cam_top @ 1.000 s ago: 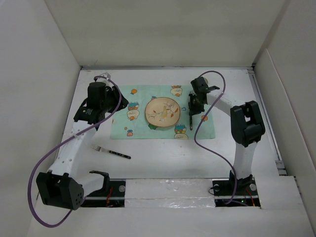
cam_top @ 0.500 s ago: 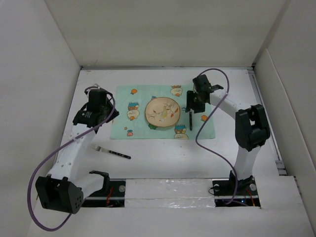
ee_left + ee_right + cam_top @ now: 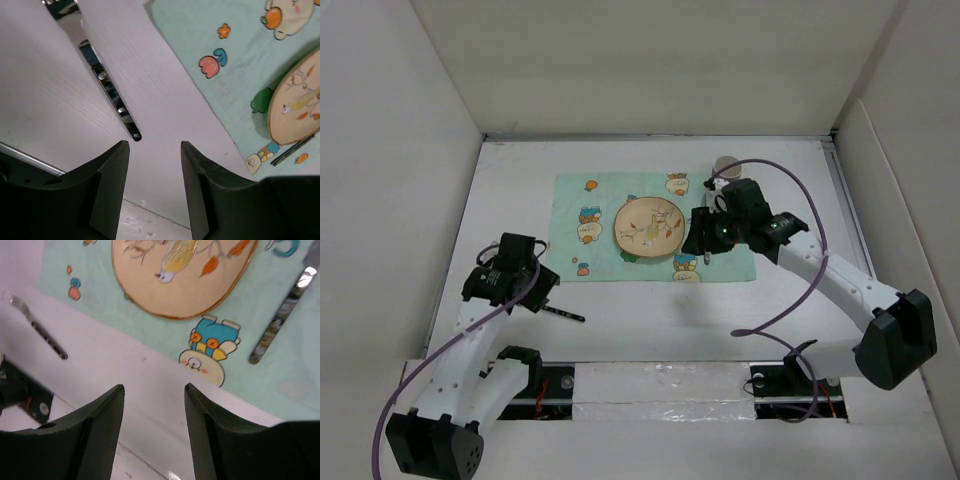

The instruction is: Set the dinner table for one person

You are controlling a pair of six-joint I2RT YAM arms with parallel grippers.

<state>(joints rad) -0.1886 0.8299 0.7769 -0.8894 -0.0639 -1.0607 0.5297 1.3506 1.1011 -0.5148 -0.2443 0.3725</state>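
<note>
Here the white matte rectangular surface (image 3: pixel 650 325) lies directly below both hands and carries every object of the setting. The left hand (image 3: pixel 152 150) hangs over the bare near-left part of the surface, its two dark fingers (image 3: pixel 114 170) parted and gripping nothing. The tip of the black riveted handle of a steel fork (image 3: pixel 112 97) lies on the surface just ahead of the gap between them, and the fork runs away from the hand toward the upper left of the wrist view. In the overhead view the left hand covers the fork's tine end, and only the handle shows. The right hand (image 3: pixel 154 390) is likewise open and empty, and it is poised over the near edge of a mint-green placemat cloth printed with cartoon animals (image 3: pixel 582 205), where cloth meets bare surface. A round beige plate with a bird-and-branch pattern (image 3: pixel 649 229) sits on the middle of the placemat. A slim dark-handled metal knife (image 3: pixel 280 322) lies on the cloth just to the right of the plate, apart from its rim. A small pale cup (image 3: pixel 726 164) stands on the surface beyond the placemat's far right corner. Plain white walls (image 3: pixel 650 70) close the surface in on the far side and on both flanks, and a purple cable (image 3: pixel 790 310) loops along each arm.
</note>
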